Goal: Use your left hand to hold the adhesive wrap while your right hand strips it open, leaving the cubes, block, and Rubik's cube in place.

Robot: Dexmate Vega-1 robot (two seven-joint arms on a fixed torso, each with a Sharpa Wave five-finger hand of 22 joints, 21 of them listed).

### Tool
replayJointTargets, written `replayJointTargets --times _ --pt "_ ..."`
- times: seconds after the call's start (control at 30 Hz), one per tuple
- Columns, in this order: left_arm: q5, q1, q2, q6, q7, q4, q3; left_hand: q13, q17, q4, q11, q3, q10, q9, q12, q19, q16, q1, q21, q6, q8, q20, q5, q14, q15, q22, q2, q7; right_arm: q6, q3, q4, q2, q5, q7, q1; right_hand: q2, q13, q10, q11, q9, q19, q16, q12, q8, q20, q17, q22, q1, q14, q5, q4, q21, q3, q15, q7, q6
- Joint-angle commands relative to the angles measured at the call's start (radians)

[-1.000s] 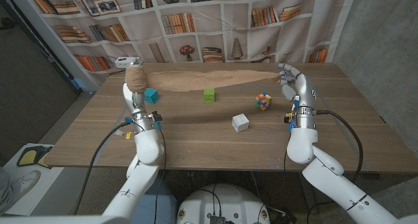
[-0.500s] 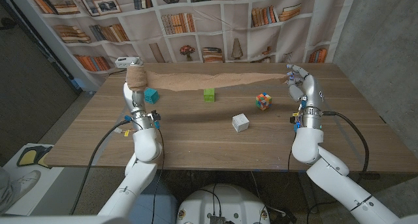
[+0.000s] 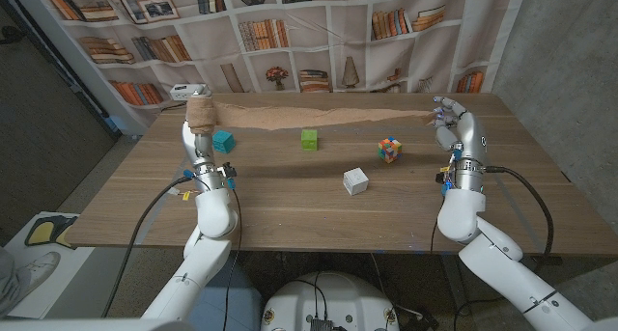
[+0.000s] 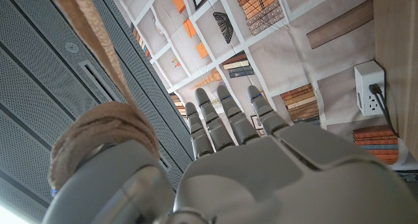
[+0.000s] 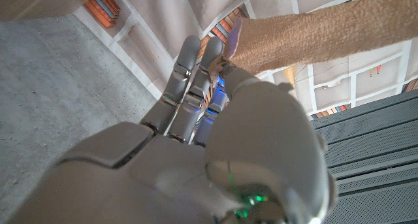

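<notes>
Left robot hand (image 3: 200,138) grips the adhesive wrap roll (image 3: 201,110) upright above the counter (image 3: 290,191). Right robot hand (image 3: 455,128) pinches the strip's free end (image 3: 430,112), drawn taut. Risk: a sagging strip brushes the green cube (image 3: 309,139), or the pinch slips.

Tan adhesive wrap (image 3: 309,116); teal cube (image 3: 223,141); green cube (image 3: 309,139); white block (image 3: 355,181); multicoloured Rubik's cube (image 3: 388,151).
</notes>
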Motion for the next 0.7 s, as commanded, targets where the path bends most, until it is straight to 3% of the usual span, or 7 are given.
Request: replayJointTargets --times 0.03,0.7 --pt "-0.015 -0.011 0.003 -0.008 -0.008 0.020 0.002 0.002 0.001 -0.001 0.001 -0.004 -0.004 0.002 0.003 0.003 0.004 -0.001 -0.002 0.000 -0.002 0.000 0.007 0.001 -0.001 0.000 -0.004 0.005 -0.019 0.033 -0.008 0.001 0.017 -0.008 -0.019 -0.009 0.005 0.007 0.000 0.001 -0.006 -0.005 -0.002 0.005 -0.122 0.006 0.001 -0.001 0.007 0.001 -0.001 0.009 0.006 -0.101 -0.007 0.003" --pt "-0.027 0.002 0.013 -0.022 -0.038 0.000 0.006 -0.004 -0.001 -0.004 0.001 -0.007 -0.002 0.001 0.006 0.002 0.003 0.001 -0.004 0.008 -0.001 0.000 0.010 -0.004 0.003 0.000 -0.003 0.005 -0.034 0.084 -0.025 0.006 0.049 -0.013 -0.041 -0.009 0.008 0.010 0.001 0.001 -0.015 -0.011 -0.006 0.005 -0.121 0.009 0.000 -0.002 0.010 0.000 -0.001 0.022 0.009 -0.101 -0.008 0.003"
